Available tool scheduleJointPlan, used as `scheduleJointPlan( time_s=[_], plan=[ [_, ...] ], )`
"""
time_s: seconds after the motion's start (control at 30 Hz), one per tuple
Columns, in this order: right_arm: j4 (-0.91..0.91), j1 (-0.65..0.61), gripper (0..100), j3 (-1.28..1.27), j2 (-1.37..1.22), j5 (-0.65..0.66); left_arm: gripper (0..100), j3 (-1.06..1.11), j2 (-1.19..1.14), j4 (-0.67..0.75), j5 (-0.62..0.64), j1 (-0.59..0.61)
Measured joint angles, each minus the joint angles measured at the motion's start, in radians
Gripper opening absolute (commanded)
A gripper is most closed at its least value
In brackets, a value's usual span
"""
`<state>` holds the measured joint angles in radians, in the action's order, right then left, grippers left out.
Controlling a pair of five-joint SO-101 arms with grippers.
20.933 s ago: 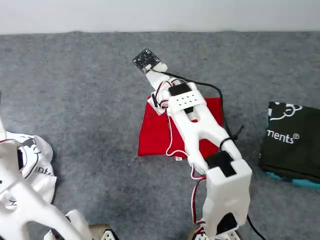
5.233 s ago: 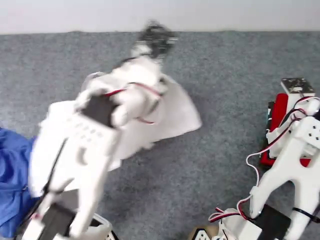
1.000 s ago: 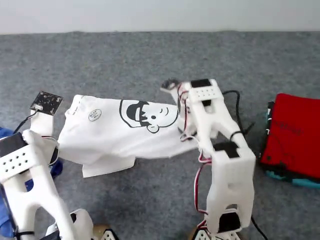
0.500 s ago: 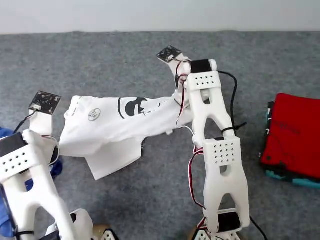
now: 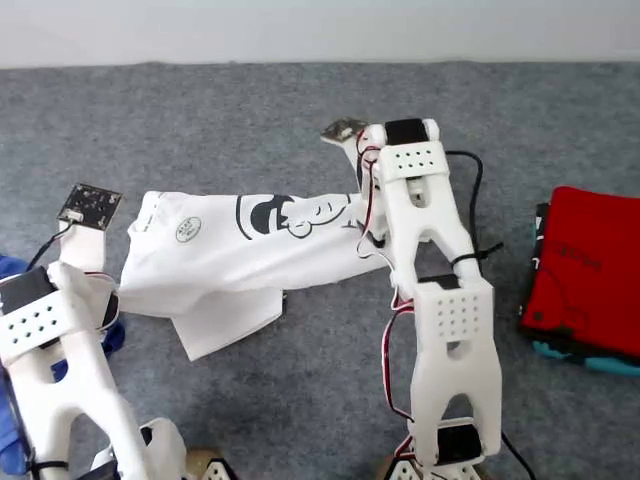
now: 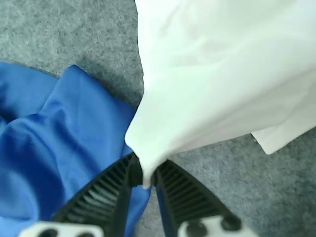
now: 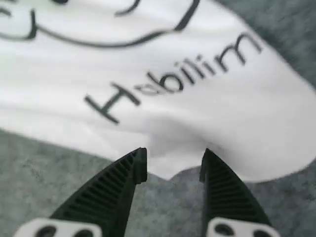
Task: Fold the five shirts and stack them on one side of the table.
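Left jaws: clamped on a bunched corner of the white shirt (image 6: 222,74), with the fabric pinched between the two ribbed faces. From that pinch the shirt runs across the grey counter (image 5: 200,120) toward the right jaws. It lies print side up and rumpled, and one loose flap (image 5: 230,320) sticks out along its near edge.

Blue shirt (image 6: 49,148): crumpled on the counter directly under and beside the left jaws. The white shirt's pinched corner overlaps its edge.

Right jaws: standing apart at a moderate gap, tips pointing down over the opposite end of the white shirt. The fabric's edge and a patch of bare counter show between them, and nothing is gripped. The printed lettering sits just beyond the tips. In the high view the right arm (image 5: 430,260) lies over this end of the shirt and hides part of it.

Well apart from the right jaws, on the side away from the left jaws, is a folded red shirt (image 5: 585,280). It tops a stack, with a dark layer (image 5: 538,232) and a teal edge (image 5: 590,360) showing beneath
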<state>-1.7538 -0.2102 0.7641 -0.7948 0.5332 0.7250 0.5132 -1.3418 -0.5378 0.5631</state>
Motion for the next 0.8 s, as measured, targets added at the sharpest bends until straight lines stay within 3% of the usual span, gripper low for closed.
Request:
scheduleJointPlan(
  time_s=[0.3,0.6,0.77,0.8],
  plan=[
    [0.000,-0.054,24.1,-0.265,0.167,0.000,1,0.000,0.000,0.006,0.000,0.000],
    [0.095,-0.095,22.9,-0.265,0.020,-0.002,1,0.000,0.000,0.006,0.000,0.000],
    [0.121,-0.084,0.8,-0.239,-0.008,-0.003,1,0.000,0.000,0.006,0.000,0.000],
    [0.123,-0.083,0.8,-0.229,-0.012,-0.003,1,0.000,0.000,0.008,0.000,0.000]
  ],
)
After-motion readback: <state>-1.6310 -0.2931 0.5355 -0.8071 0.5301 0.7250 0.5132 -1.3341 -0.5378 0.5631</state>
